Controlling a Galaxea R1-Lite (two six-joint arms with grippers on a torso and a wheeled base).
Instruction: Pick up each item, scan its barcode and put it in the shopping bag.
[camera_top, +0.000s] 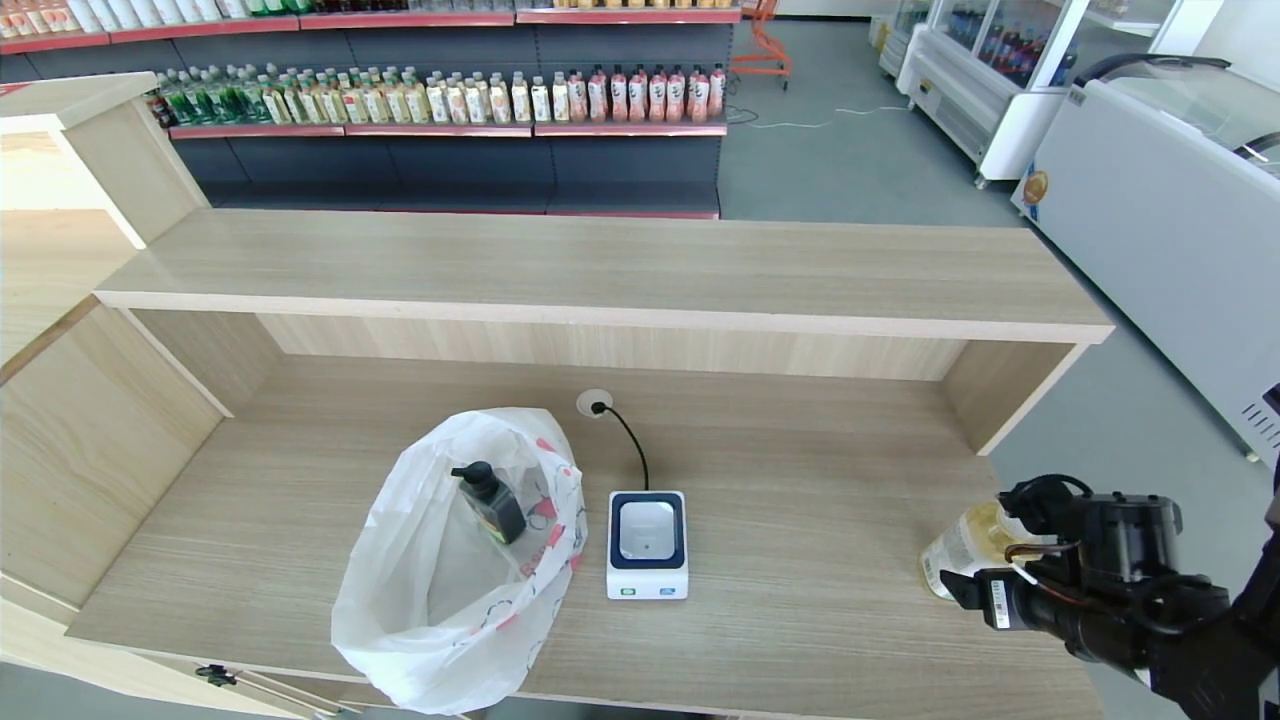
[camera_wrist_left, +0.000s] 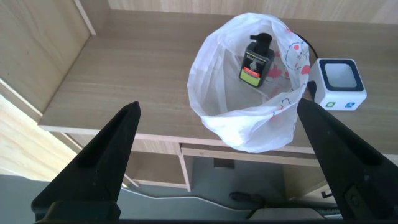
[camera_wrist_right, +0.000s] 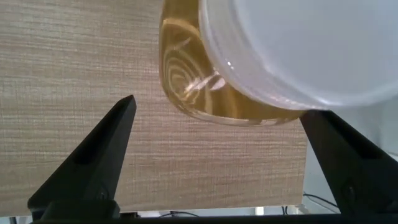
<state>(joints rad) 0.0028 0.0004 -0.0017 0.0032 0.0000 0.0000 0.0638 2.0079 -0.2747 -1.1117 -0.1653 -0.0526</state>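
Note:
A white plastic shopping bag (camera_top: 440, 590) stands open on the wooden counter, with a black pump bottle (camera_top: 490, 503) inside it. Right of the bag sits the white barcode scanner (camera_top: 647, 543). A clear bottle of yellow liquid (camera_top: 962, 545) stands at the counter's right end, its top hidden by my right gripper (camera_top: 985, 590). In the right wrist view the bottle (camera_wrist_right: 205, 93) and its white cap (camera_wrist_right: 298, 50) sit just beyond the open right gripper (camera_wrist_right: 216, 111). My left gripper (camera_wrist_left: 219, 104) hangs open above the counter's front edge, facing the bag (camera_wrist_left: 249, 118), pump bottle (camera_wrist_left: 256, 62) and scanner (camera_wrist_left: 339, 84).
A black cable (camera_top: 628, 440) runs from the scanner to a hole in the counter. A raised wooden shelf (camera_top: 600, 270) borders the back, and side panels close the left. Store shelves of drinks (camera_top: 440, 100) and freezers (camera_top: 1160, 190) stand beyond.

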